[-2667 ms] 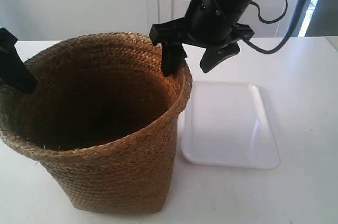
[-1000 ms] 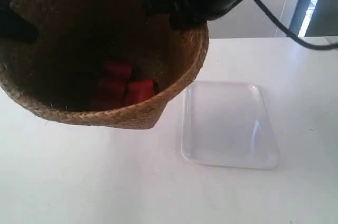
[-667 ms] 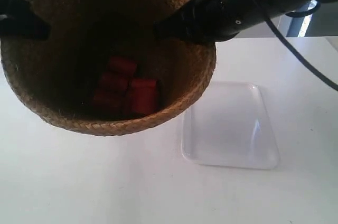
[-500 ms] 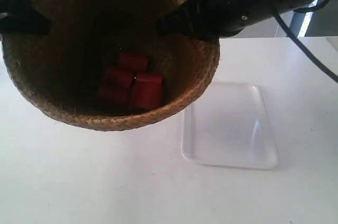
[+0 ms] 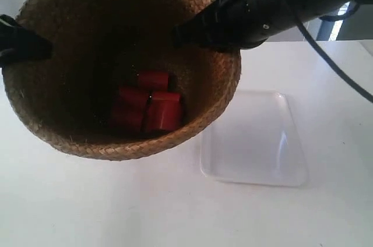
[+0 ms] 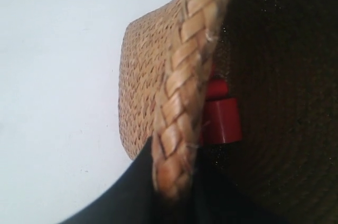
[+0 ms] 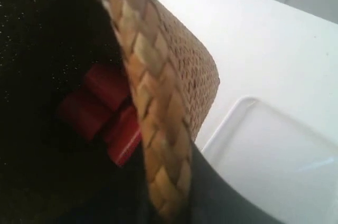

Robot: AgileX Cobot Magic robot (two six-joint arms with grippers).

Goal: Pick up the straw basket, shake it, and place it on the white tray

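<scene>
While the left claw and right claw clamp its rim, the straw basket hangs tilted between them.

the straw basket's rim runs off the exterior view's top edge; its wall hides a corner of the white tray; the red pieces inside are shadowed but clearly visible.

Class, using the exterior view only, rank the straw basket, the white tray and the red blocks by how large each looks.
1. straw basket: largest by far, though it is held up, likely nearer the camera, which exaggerates it.
2. white tray.
3. red blocks, inside the basket: smallest.
</scene>
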